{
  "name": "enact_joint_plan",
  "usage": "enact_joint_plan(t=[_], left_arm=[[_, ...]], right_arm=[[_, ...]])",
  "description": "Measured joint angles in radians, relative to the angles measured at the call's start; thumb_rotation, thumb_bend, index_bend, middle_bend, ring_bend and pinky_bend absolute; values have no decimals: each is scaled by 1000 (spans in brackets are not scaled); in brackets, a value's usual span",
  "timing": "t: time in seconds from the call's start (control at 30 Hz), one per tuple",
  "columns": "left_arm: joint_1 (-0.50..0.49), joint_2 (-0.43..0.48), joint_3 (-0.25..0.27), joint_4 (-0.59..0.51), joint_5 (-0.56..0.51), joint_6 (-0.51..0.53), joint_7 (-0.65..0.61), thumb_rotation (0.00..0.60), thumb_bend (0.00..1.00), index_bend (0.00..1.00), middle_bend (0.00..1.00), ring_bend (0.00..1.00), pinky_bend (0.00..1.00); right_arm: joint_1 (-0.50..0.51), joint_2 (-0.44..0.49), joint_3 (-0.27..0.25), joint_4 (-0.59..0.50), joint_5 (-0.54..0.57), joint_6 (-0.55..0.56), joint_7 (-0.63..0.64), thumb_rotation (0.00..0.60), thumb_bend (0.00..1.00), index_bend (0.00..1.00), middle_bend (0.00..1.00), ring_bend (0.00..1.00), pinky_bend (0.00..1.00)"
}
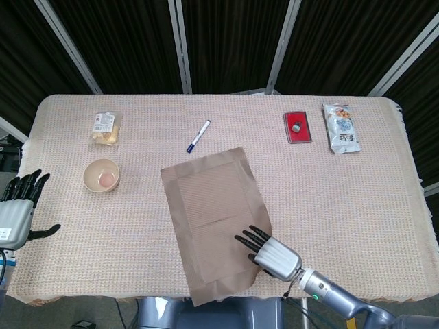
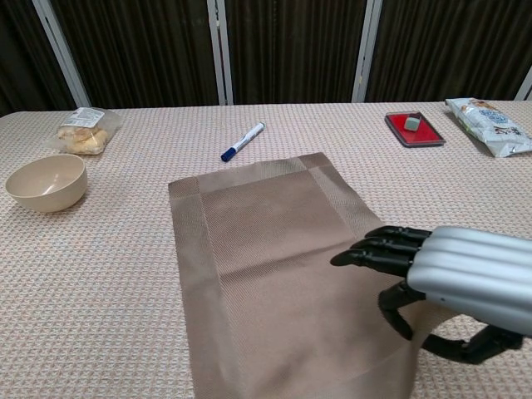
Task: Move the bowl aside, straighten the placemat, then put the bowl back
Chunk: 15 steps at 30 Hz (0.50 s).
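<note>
The brown woven placemat lies skewed on the table, its near end swung toward my right. My right hand lies over its near right edge, fingers stretched out onto the mat and thumb curled down against it. The frames do not show a pinch. A cream bowl stands on the cloth well left of the mat. My left hand hangs open off the table's left edge, holding nothing; the chest view does not show it.
A blue-capped pen lies just beyond the mat's far edge. A wrapped snack sits behind the bowl. At the far right are a red tray and a snack bag.
</note>
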<state>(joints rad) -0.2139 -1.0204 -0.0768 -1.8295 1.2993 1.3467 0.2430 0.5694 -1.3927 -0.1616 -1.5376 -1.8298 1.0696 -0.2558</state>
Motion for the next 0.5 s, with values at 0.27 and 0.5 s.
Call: enact_joint_plan(t=[0.27, 0.5], left_arm=[[0, -3, -1, -5, -1, 2, 9, 600, 72, 0, 0, 0, 0], [-3, -8, 1, -6, -1, -3, 20, 600, 72, 0, 0, 0, 0]], right_arm=[[8, 110, -33, 124, -67, 27, -34, 600, 418, 791, 14, 0, 0], [42, 121, -18, 287, -116, 35, -95, 600, 419, 796, 23, 0, 0]])
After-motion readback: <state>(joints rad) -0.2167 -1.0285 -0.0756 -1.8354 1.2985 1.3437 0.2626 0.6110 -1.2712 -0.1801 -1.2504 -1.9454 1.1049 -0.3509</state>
